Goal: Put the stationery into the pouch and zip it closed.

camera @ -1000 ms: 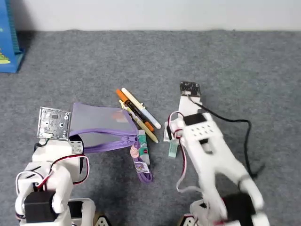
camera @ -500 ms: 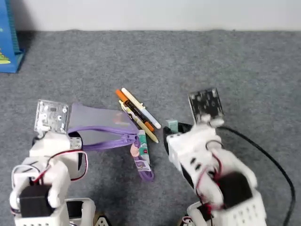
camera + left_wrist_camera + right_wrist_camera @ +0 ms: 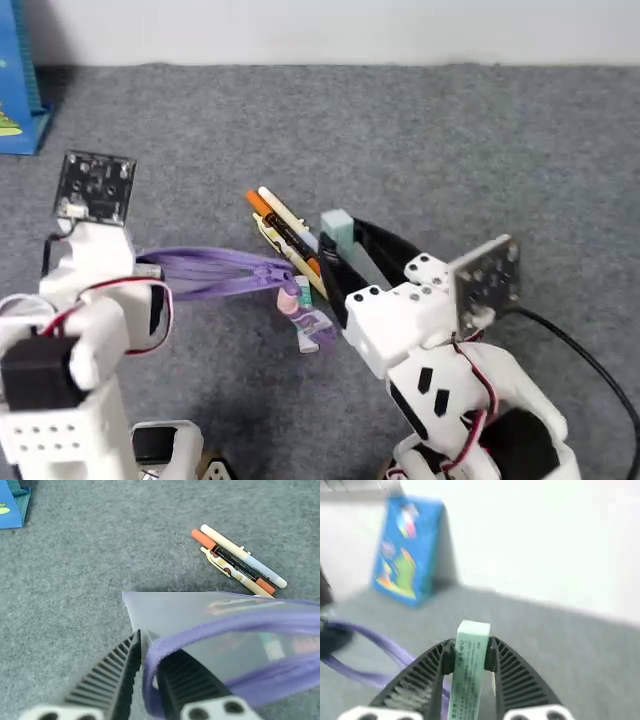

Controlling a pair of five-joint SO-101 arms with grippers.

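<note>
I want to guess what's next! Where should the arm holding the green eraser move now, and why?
Probably the right gripper should carry the green eraser across toward the pouch mouth: the eraser is already pinched, and the left gripper holds the pouch's purple edge lifted.

I'm working over a grey, carpet-like tabletop [image 3: 480,130] that runs to a white wall along its far edge. A blue box [image 3: 18,100] stands at the far left corner. Three pens lie near the middle, touching side by side and slanted alike: an orange-capped marker [image 3: 232,560], a cream pen [image 3: 240,554] on its far side and a beige pen [image 3: 235,576] on its near side. Left of the pens the purple pouch [image 3: 210,272] hangs from my left gripper, and I can't tell how much of it touches the surface. Its purple strap [image 3: 318,335] trails on the tabletop towards the near edge.
</note>
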